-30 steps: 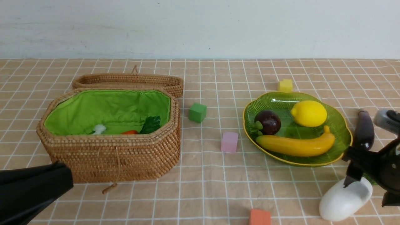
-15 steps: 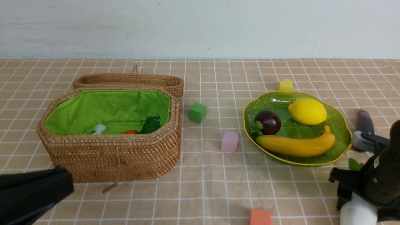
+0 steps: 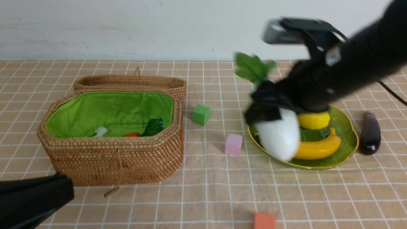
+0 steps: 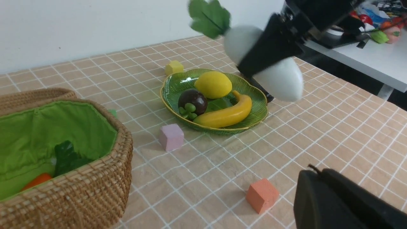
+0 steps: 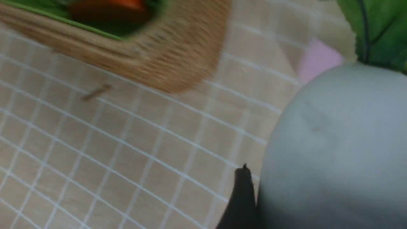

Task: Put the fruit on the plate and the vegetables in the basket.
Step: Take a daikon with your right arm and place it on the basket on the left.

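My right gripper (image 3: 270,108) is shut on the white radish (image 3: 280,137) and holds it in the air over the near-left part of the green plate (image 3: 347,127), its leaves (image 3: 252,68) pointing up. The radish fills the lower right of the right wrist view (image 5: 334,143) beside one dark finger (image 5: 241,197). On the plate lie the lemon (image 3: 314,120), the banana (image 3: 318,148) and the mangosteen (image 4: 192,99), which the radish hides in the front view. The eggplant (image 3: 369,132) lies on the table right of the plate. The carrot (image 3: 131,135) is in the basket (image 3: 117,159). My left gripper (image 3: 47,194) is shut and empty, in the air, in front of the basket.
The flat wicker lid (image 3: 130,82) lies behind the basket. Foam cubes sit on the table: green (image 3: 201,114), pink (image 3: 233,144), orange (image 3: 264,221), and yellow (image 4: 174,67) behind the plate. My right arm reaches across the plate from the upper right.
My right gripper has lifted the radish from the table's front right and carried it up and to the left, over the plate. The left arm has not moved.
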